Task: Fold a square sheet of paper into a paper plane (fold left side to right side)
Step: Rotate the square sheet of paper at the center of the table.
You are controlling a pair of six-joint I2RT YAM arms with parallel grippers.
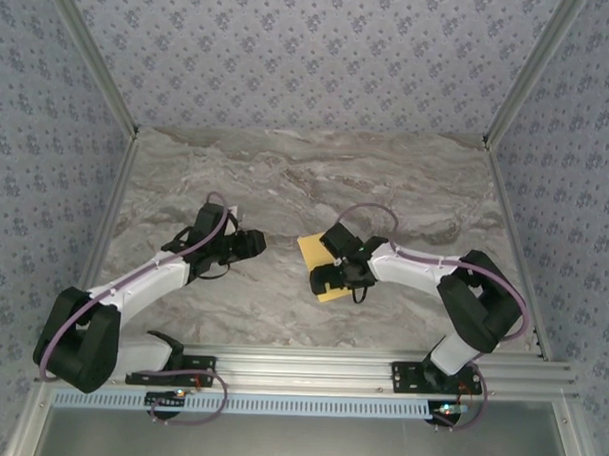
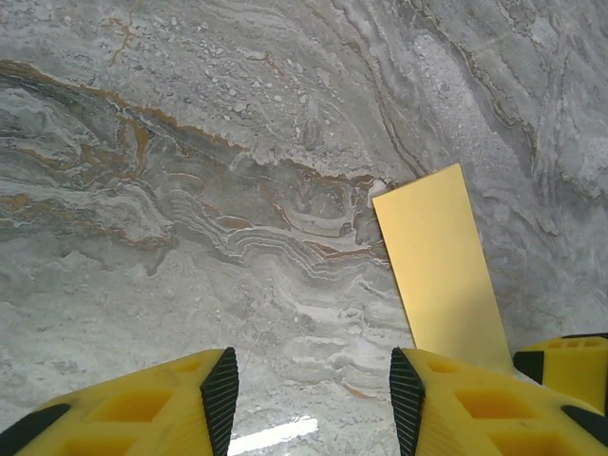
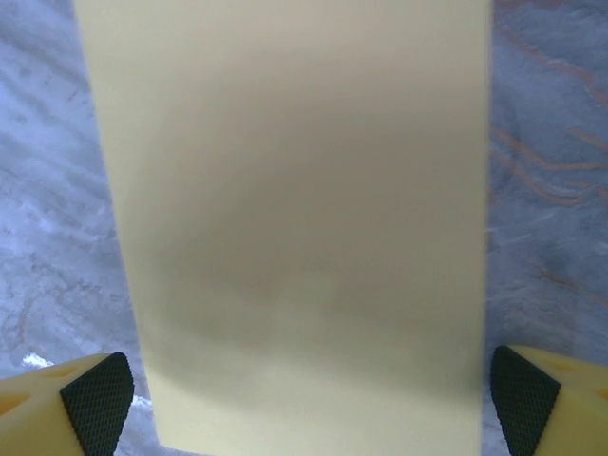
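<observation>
A grey marble-patterned tabletop (image 1: 286,177) with brownish veins is seen, enclosed on three sides by walls (image 1: 310,58) papered in a blue-grey floral print and edged with aluminium rails (image 1: 310,366). Two arms are counted, and one square sheet of paper (image 1: 312,250), yellow-orange and lying flat as a narrow rectangle right of the tabletop's centre. The right gripper (image 1: 325,281) is held low over the sheet, its fingers spread wide to either side of the strip (image 3: 294,209) and not clamped on it. The left gripper (image 1: 249,243) is kept apart from the sheet, to its left, with its fingers (image 2: 220,394) parted over bare tabletop and nothing held between them.
</observation>
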